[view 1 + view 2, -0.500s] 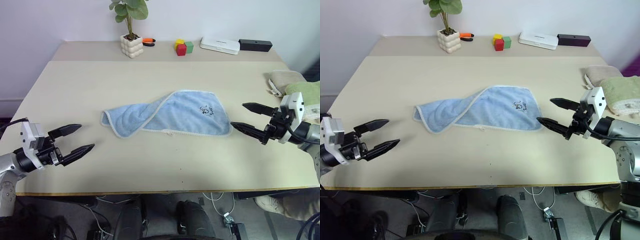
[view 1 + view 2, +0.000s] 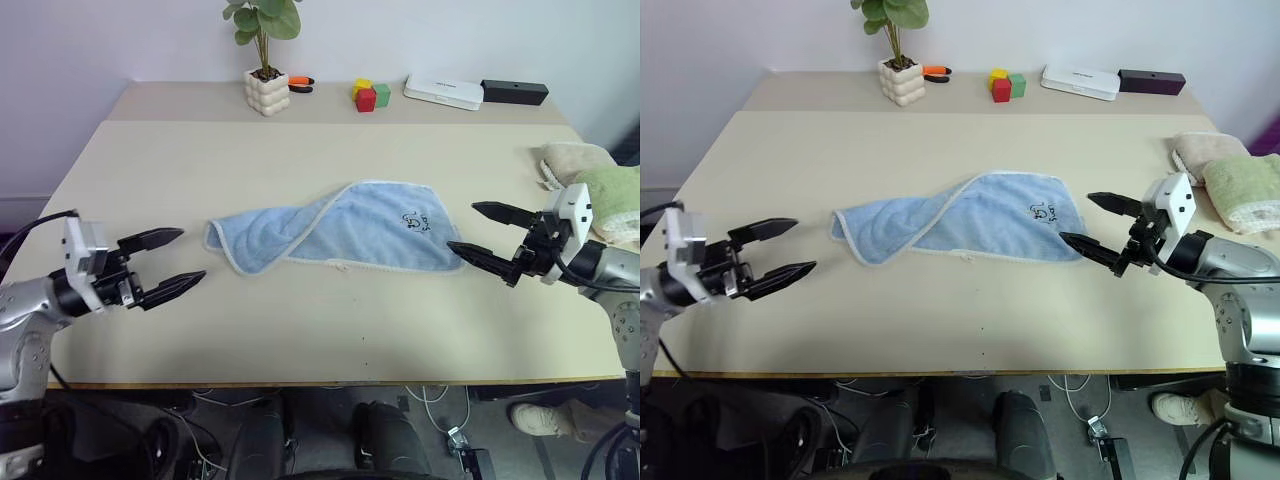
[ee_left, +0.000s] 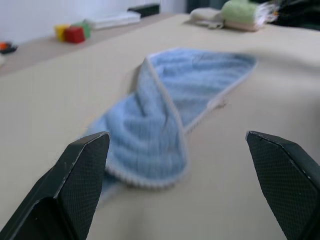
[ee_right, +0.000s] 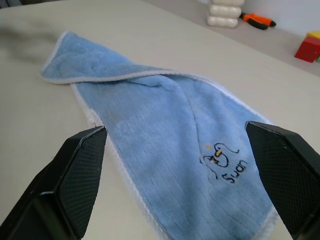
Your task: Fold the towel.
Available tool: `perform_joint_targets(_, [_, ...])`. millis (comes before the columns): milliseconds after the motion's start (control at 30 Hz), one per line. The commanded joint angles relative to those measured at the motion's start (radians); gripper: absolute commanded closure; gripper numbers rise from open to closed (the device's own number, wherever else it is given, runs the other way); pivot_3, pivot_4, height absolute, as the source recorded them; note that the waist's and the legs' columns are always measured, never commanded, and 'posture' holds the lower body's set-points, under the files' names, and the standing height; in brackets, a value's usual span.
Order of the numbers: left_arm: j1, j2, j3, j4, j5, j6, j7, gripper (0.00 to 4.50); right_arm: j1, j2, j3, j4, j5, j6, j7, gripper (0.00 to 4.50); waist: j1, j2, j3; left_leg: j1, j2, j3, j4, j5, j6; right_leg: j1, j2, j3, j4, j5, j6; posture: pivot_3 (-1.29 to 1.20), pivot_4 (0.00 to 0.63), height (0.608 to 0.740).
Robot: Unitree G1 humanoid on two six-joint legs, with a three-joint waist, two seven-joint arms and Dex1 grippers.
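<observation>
Towel (image 2: 335,238) lies near the middle of the beige surface (image 2: 300,160), loosely half-folded, not flat. Long axis runs left-right across the surface, slightly slanted: the left end sits a bit nearer the robot, the right end wider. Left part is a narrow bunched roll ending in a rounded tip pointing left; right part is a broad flap with whitish hem all round. Dark embroidered mark (image 2: 413,220) faces up near the right end, toward the far edge. A small white tag (image 2: 341,266) sticks out of the near hem.

Left gripper (image 2: 170,262) hovers over the surface to the left of the towel's tip, near but apart from it, pointing right toward it; fingers (image 3: 82,175) spread wide, nothing between them. Right gripper (image 2: 480,230) is just beside the towel's right end, pointing left; fingers (image 4: 82,160) also wide apart, empty, lower fingertip close to the towel's near-right corner, contact not clear.

Right edge of the surface: a beige folded towel (image 2: 570,158) and a green folded towel (image 2: 615,190), side by side, well apart from the blue one. Far edge: potted plant (image 2: 264,60), orange-handled tool (image 2: 298,82), coloured blocks (image 2: 367,94), white box (image 2: 442,90), black box (image 2: 514,92).
</observation>
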Motion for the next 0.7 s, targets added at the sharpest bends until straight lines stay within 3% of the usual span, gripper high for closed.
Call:
perform_joint_targets(33, [-0.038, 0.014, -0.021, 0.005, -0.011, 0.014, -0.023, 0.03, 0.016, 0.011, -0.015, -0.062, -0.004, -0.022, -0.031, 0.0, -0.002, 0.0, 0.0, 0.0, 0.0, 0.0, 0.0, 0.0, 0.0, 0.0, 0.0, 0.0, 0.0, 0.0, 0.0, 0.0, 0.15, 0.735])
perform_joint_targets(200, [-0.133, 0.007, -0.109, 0.068, 0.034, -0.006, -0.064, 0.03, 0.012, 0.085, 0.039, -0.118, -0.035, -0.038, -0.11, 0.0, -0.004, 0.0, 0.0, 0.0, 0.001, 0.0, 0.0, 0.0, 0.0, 0.0, 0.002, 0.0, 0.0, 0.001, 0.002, 0.0, 0.15, 0.735])
perform_joint_targets(367, [-0.26, -0.026, -0.241, 0.226, 0.205, -0.216, -0.11, 0.03, 0.0, 0.157, 0.108, -0.204, -0.075, -0.042, -0.212, 0.0, 0.002, 0.0, 0.0, 0.0, 0.001, -0.001, 0.0, 0.001, -0.001, 0.0, 0.003, 0.0, 0.0, 0.001, 0.002, 0.0, 0.15, 0.735])
perform_joint_targets(533, [-0.309, -0.127, -0.369, 0.316, 0.395, -0.426, -0.023, 0.03, 0.005, 0.211, 0.136, -0.257, -0.071, -0.054, -0.266, 0.0, 0.002, 0.0, 0.0, 0.0, 0.0, 0.0, 0.001, 0.0, 0.001, 0.002, 0.002, 0.001, 0.0, 0.001, 0.002, 0.0, 0.15, 0.735])
perform_joint_targets(700, [-0.354, -0.14, -0.426, 0.425, 0.46, -0.452, -0.017, 0.03, 0.023, 0.256, 0.166, -0.303, -0.084, -0.053, -0.317, 0.0, -0.003, 0.0, 0.0, -0.001, 0.001, 0.0, 0.001, 0.0, 0.0, -0.001, 0.003, 0.0, 0.001, 0.002, 0.003, 0.0, 0.15, 0.735])
